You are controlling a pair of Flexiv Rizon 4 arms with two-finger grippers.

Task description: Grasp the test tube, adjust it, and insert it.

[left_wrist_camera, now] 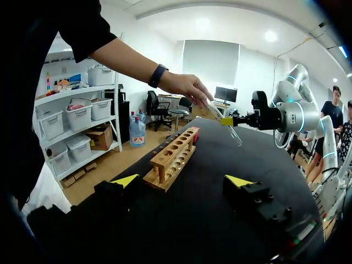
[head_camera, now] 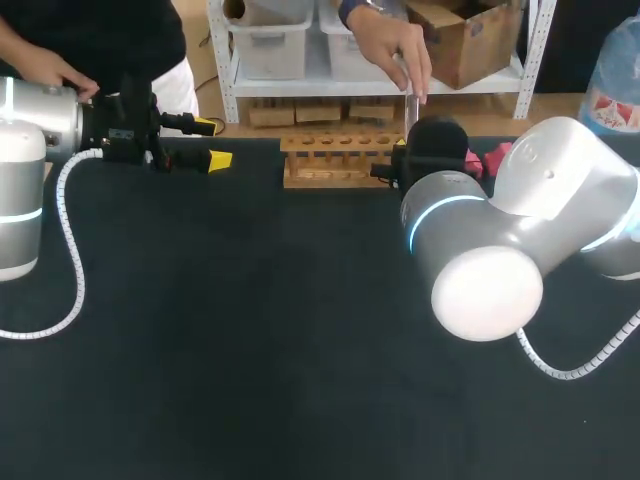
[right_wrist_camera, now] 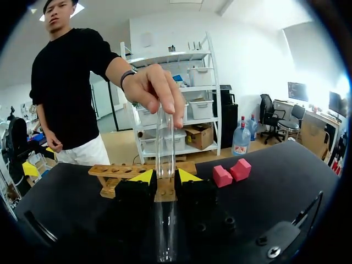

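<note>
A clear glass test tube (right_wrist_camera: 165,143) stands upright between the fingers of my right gripper (right_wrist_camera: 165,177), which is shut on its middle. A person's hand (right_wrist_camera: 154,88) pinches the tube's upper end. In the head view the tube (head_camera: 410,105) rises behind my right wrist at the table's back, just right of the wooden rack (head_camera: 335,160). From the left wrist view the tube (left_wrist_camera: 234,135) slants from the hand down past the right gripper (left_wrist_camera: 226,121). My left gripper (head_camera: 212,142) hovers open at the back left, left of the rack (left_wrist_camera: 173,157), with nothing in it.
Two pink blocks (right_wrist_camera: 231,173) lie on the black table just right of the rack. A person's other hand (head_camera: 55,70) rests on my left arm's wrist. The right arm's big elbow joint (head_camera: 485,285) hangs over the table's middle right.
</note>
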